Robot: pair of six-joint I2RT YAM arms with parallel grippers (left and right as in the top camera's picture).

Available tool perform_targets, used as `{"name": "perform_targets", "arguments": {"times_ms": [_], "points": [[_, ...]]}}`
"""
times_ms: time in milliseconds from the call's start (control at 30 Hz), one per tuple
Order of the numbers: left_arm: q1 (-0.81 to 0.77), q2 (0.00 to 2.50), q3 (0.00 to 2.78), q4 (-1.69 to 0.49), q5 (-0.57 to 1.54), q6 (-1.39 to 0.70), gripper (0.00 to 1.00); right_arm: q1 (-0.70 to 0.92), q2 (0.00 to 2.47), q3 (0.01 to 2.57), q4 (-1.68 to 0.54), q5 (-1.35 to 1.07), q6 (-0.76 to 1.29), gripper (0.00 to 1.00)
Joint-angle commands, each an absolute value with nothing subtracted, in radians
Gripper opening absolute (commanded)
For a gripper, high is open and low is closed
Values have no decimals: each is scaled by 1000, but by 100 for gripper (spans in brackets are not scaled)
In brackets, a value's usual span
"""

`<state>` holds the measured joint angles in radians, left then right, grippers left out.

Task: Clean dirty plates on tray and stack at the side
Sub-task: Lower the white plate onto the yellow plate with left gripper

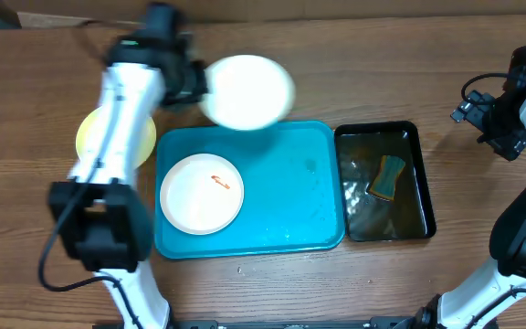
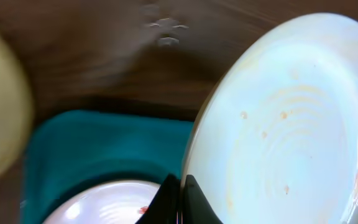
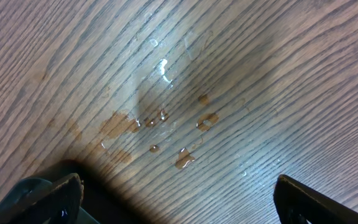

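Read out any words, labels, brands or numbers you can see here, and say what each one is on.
No readable text, label, brand or number in any view.
Blue tray, black tub, sponge: plain.
Lifted white plate, white plate on the tray, yellow plate: no print; the red mark is a smear, not a sign.
Left arm is blurred; right arm shows no label.
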<state>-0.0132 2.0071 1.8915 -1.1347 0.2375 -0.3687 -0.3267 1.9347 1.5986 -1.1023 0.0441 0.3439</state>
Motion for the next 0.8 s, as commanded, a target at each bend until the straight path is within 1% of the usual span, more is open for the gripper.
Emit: {"name": "perform_targets", "arguments": {"times_ms": [0,133,300,533,733,767], "points": [[160,1993,1900,-1190,294,-390,4,-325,1924,1617,-1101,51,353,100],[360,1993,1861,-1220,245,-393,4,-325,1924,1617,-1101,51,353,100],[501,1993,1783,-1194,191,-419,4,-325,1924,1617,-1101,51,353,100],[550,1993,1670,-1074,86,-419,4,-325,1924,1617,-1101,51,353,100],[542,1993,1654,-1023,78,-381,4,-325,1924,1617,-1101,51,352,100],[541,1993,1654,-1023,78,-381,8,-325,1924,1617,-1101,51,353,100]]}}
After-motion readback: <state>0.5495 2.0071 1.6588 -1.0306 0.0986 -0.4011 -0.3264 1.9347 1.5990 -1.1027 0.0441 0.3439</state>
